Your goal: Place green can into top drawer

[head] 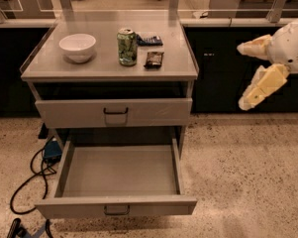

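Two grey drawers: the top drawer (153, 112) above, the lower drawer (153, 205) pulled out near. Green can (126, 47) stands on the cabinet top (104, 67), right of the white bowl (77, 47). Gripper (240, 76) hangs at the right, spread wide, holding nothing.

- The gripper (241, 76) hangs in the air at the far right.
- Its two cream fingers (260, 86) are spread wide, tips pointing left and down-left.
- A rounded white wrist (293, 46) sits behind them.

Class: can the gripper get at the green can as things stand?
Probably yes: the gripper hangs right of the cabinet, jaws apart; the green can stands upright in the open, with only flat snack packets beside it.
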`<act>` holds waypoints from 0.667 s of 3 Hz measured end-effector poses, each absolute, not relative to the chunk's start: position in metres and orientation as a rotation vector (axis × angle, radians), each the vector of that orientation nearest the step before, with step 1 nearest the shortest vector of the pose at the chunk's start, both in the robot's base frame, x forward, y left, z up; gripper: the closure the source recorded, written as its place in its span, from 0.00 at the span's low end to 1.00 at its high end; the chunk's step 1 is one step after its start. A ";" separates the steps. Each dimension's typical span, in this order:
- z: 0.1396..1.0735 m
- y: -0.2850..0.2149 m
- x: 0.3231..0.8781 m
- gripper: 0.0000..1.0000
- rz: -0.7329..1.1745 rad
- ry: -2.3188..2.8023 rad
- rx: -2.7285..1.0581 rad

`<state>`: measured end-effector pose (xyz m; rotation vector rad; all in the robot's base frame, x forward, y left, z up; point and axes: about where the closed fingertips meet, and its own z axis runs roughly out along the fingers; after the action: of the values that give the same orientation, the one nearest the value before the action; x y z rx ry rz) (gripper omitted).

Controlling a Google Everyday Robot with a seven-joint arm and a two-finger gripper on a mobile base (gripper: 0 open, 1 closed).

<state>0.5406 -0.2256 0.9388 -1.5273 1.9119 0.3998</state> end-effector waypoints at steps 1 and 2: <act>0.919 -0.200 0.583 0.00 0.647 1.758 -1.510; 0.896 -0.205 0.602 0.00 0.702 1.754 -1.468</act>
<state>0.6019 -0.2050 0.8955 -1.4685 1.7536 0.7023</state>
